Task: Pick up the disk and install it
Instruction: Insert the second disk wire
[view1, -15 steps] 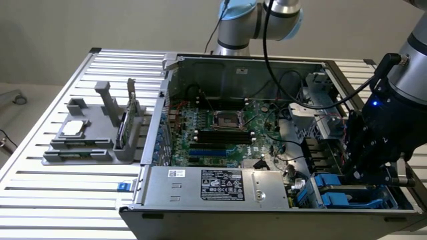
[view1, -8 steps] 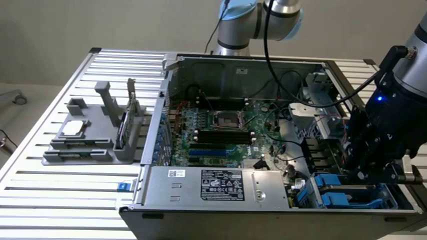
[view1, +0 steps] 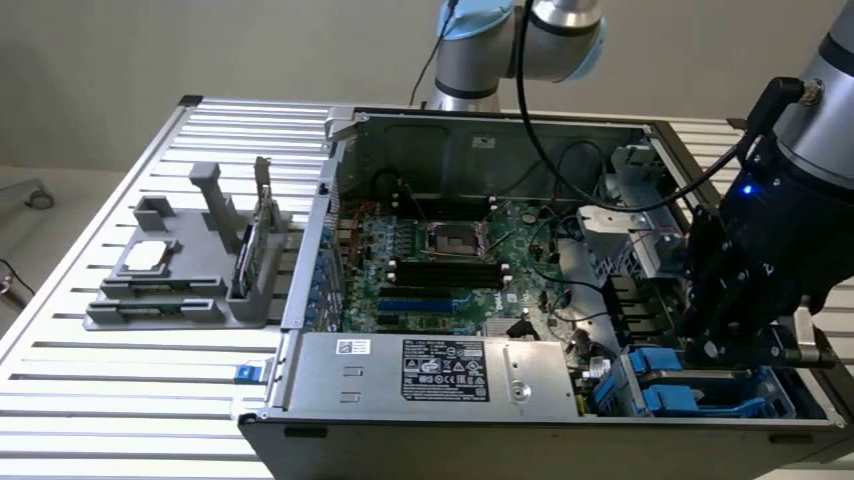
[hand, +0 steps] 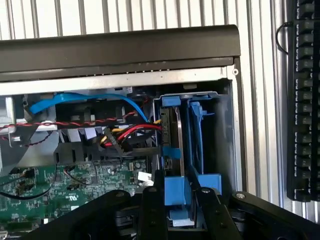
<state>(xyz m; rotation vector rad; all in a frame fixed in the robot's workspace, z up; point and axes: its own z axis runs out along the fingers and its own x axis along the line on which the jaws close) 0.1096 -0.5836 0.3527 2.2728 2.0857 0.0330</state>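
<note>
Pincer (hand: 179, 200) parted narrowly astride the disk (hand: 176, 145), standing on edge in the computer case's (view1: 441, 130) blue bay (hand: 210, 135).

Most of the disk (hand: 175, 145) is buried in its bay, so you just get the blue carrier edge. The gripper (hand: 176, 200) gets chopped by the frame edge, and its body hides only part of that bay from outside.
</note>
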